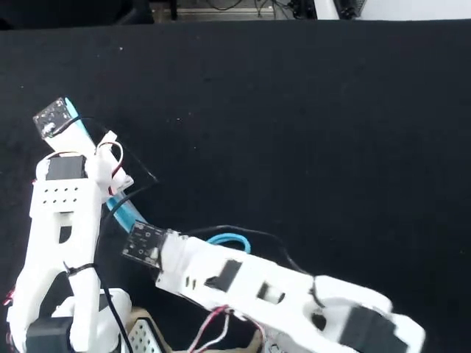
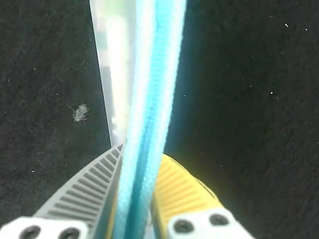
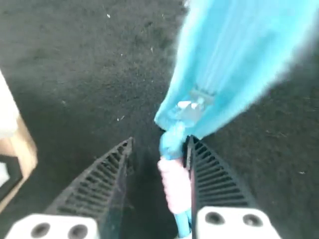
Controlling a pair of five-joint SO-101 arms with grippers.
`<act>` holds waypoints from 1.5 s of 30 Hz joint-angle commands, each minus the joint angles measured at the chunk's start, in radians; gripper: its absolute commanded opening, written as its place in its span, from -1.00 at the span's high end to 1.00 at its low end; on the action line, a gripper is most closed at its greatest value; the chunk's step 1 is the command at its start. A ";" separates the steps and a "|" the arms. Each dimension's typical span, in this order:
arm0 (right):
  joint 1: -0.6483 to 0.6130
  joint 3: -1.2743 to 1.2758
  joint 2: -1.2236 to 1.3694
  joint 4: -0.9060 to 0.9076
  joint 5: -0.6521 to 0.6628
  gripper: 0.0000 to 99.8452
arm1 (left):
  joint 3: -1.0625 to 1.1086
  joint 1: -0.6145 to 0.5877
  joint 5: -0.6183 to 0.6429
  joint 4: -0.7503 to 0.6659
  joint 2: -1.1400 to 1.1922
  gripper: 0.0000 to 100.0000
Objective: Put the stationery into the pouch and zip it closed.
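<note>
We see a big black surface [image 1: 316, 125] covered with soft cloth. A little grey fluff [image 2: 79, 113] lies on it. Past its far edge we see dark wires [image 1: 235, 6] and a white patch [image 1: 412, 7].

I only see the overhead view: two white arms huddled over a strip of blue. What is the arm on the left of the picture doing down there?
Observer: The left gripper is clamped on the blue zipper band of a clear plastic pouch, with a grey finger on one side and a yellow finger on the other.
Operator: And the other arm?
Observer: The right gripper stands open around a blue pull cord, which lies against one black ribbed finger.
Operator: Where is the zip's slider?
Observer: The small metal slider sits just beyond that gripper's fingertips, on the pouch's blue edge.
</note>
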 commanded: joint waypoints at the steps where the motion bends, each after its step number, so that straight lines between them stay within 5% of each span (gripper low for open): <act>1: -0.011 -0.088 0.061 -0.026 0.000 0.69 | -0.093 -0.015 0.003 -0.003 -0.006 0.93; 25: 0.066 -0.062 -0.093 -0.034 -0.117 0.69 | -0.093 -0.015 0.002 -0.005 -0.006 0.93; 30: 0.107 -0.036 -0.093 -0.123 -0.112 0.96 | -0.093 -0.015 0.002 -0.005 -0.006 0.93; 36: 0.163 -0.012 -0.113 -0.115 -0.112 0.98 | -0.094 -0.015 0.002 -0.005 -0.006 0.93; 45: 0.161 0.012 -0.317 0.209 0.091 0.98 | -0.093 -0.015 0.002 -0.005 -0.006 0.93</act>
